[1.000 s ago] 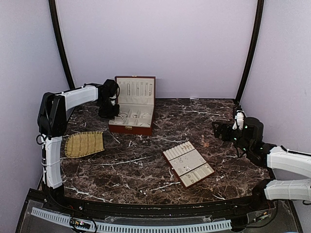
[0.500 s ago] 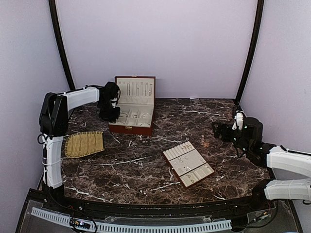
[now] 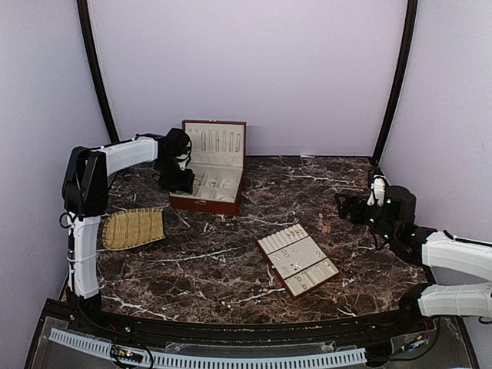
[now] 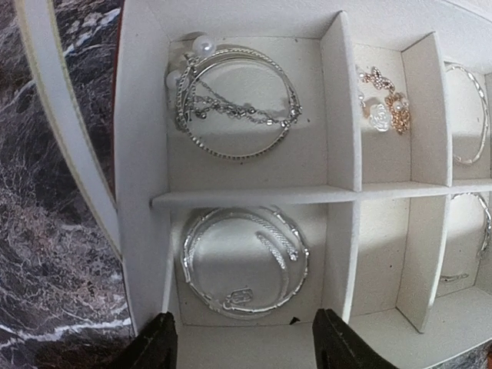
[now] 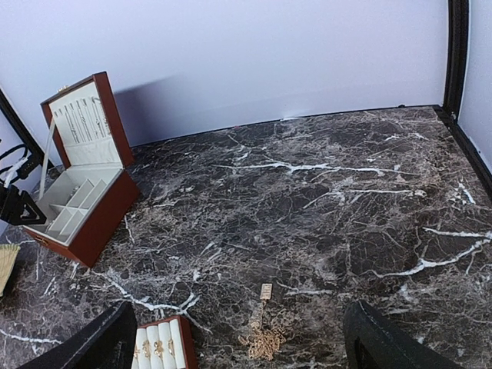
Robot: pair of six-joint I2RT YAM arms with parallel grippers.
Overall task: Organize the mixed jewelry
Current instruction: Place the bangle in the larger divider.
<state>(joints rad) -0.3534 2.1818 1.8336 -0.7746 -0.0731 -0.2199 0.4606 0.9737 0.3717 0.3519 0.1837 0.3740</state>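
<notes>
My left jaws have parted over the red-brown jewelry box (image 3: 206,203), leaving the silver bangle (image 4: 244,265) lying in the corner compartment beneath them, grouped with similar hoops. My right jaws hang wide open and empty above a gold chain (image 5: 265,342) on the marble surface (image 5: 307,192), likely the next pick.

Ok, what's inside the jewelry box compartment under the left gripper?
Several silvery bangles, overlapping, one twisted like rope, plus a small rectangular charm. The fingertips cover its near corners.

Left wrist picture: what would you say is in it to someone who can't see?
A white box's compartments from above: silver bangles lie in the two left ones, a gold chain the next. The open left gripper hangs over the nearest bangles.
</notes>
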